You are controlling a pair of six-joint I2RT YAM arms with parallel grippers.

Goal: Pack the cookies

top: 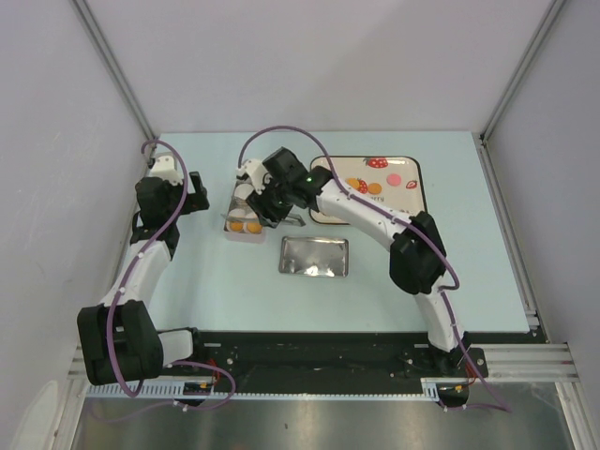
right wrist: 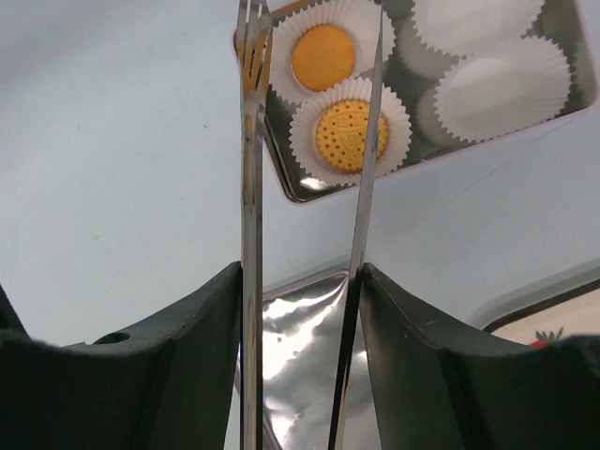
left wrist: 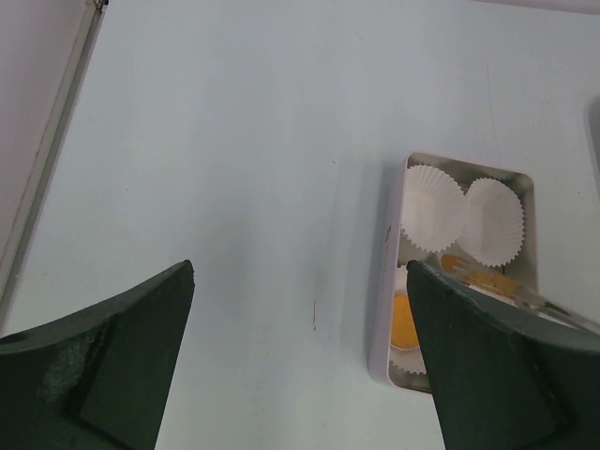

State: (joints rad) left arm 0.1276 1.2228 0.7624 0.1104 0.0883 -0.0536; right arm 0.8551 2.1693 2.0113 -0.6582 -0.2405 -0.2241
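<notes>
We see the table point(top: 187, 300) first, with the left gripper point(left wrist: 300, 281) hanging over a bare stretch of it, jaws spread wide and holding nothing; the patterned tray point(top: 403, 202) lies at the far right, and two orange rounds on it may be cookies or print, we cannot tell which. The lid point(top: 314, 256) lies apart from the tin point(right wrist: 309, 192), just nearer the arms, so the tin is uncovered; the right gripper point(right wrist: 300, 277) is above the tin's near end, its jaws pinched on a pair of tongs point(right wrist: 249, 187) whose tips stand apart with nothing between them. Inside the tin sit paper cups point(right wrist: 502, 89); at least two are empty; two others each hold one of the cookies point(right wrist: 351, 134), lying flat. We judge the packing partly done; the empty cups are yet to fill and the lid is yet to go on.
</notes>
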